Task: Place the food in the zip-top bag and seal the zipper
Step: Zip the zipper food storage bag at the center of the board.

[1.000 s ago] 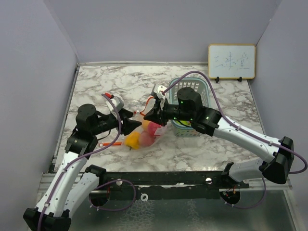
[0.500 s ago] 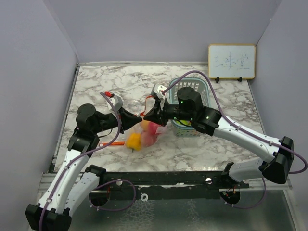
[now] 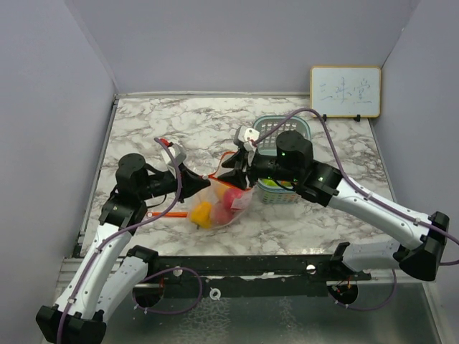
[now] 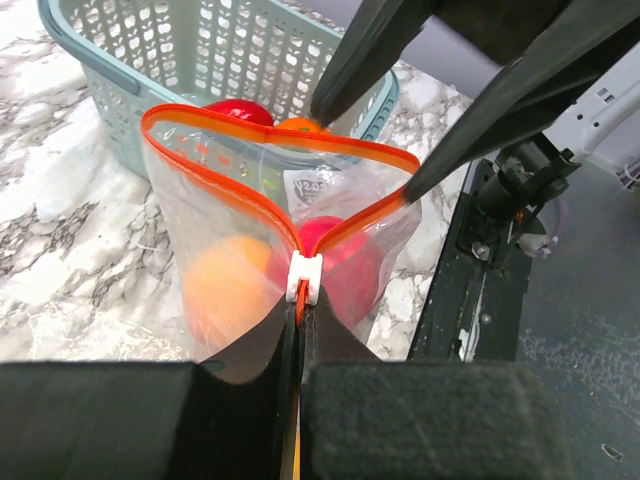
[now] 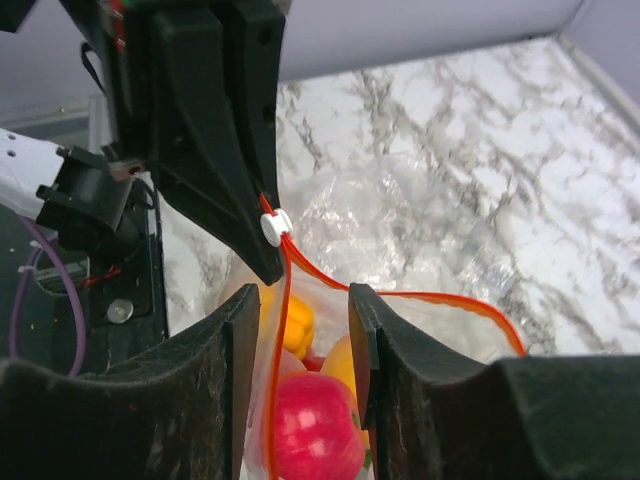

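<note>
While its zipper [image 4: 262, 128] gapes, crinkly clear bag [image 4: 200, 215], seemingly four fruits [image 4: 345, 262] inside

Bright even light, soft faint shadows, near foreground blurred in wrist views

Where the bag [image 3: 222, 204] sits

The bag sits on the table [image 3: 179, 122], food [image 3: 231, 201] inside, left gripper [image 3: 204, 179] at its left end, right gripper [image 3: 240, 168] at its right. The basket [image 3: 276, 123] stands just right of it; a whiteboard [image 3: 345, 92] behind, far right.
</note>
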Tool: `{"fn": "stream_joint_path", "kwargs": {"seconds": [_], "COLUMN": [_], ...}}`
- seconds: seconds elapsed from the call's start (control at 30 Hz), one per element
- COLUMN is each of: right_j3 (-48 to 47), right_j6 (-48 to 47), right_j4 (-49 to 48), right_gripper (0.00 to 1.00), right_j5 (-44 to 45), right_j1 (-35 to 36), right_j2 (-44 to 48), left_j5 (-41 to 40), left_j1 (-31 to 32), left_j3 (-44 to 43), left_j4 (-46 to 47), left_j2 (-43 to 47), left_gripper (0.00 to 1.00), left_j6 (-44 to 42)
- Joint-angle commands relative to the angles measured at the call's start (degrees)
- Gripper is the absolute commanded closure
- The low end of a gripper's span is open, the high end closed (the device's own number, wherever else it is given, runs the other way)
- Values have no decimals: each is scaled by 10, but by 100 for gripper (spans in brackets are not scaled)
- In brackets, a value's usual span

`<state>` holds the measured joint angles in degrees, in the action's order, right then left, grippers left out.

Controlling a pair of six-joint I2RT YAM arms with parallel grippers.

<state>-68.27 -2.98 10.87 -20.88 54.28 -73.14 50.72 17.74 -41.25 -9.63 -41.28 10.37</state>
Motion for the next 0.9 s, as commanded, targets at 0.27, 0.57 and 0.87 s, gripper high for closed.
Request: {"fn": "stream_joint_path", "kwargs": {"seconds": [0.27, 0.57, 0.87], "right_j3": [-39, -57, -61], "right_j6": [-110, -121, -124], "right_j4": [-72, -93, -87], "right_gripper": [51, 55, 96], "right_j5": [-187, -184, -182], "right_j1": [1, 1, 0], "right_j2": [-42, -90, -95], "left_j5": [17, 23, 23], "left_j1": [0, 0, 0], "left_j3": [-30, -29, -24], "left_j4": [-36, -35, -34], "left_j2": [18, 24, 27], "left_gripper": [100, 100, 100], "left_j6": [-27, -27, -29]}}
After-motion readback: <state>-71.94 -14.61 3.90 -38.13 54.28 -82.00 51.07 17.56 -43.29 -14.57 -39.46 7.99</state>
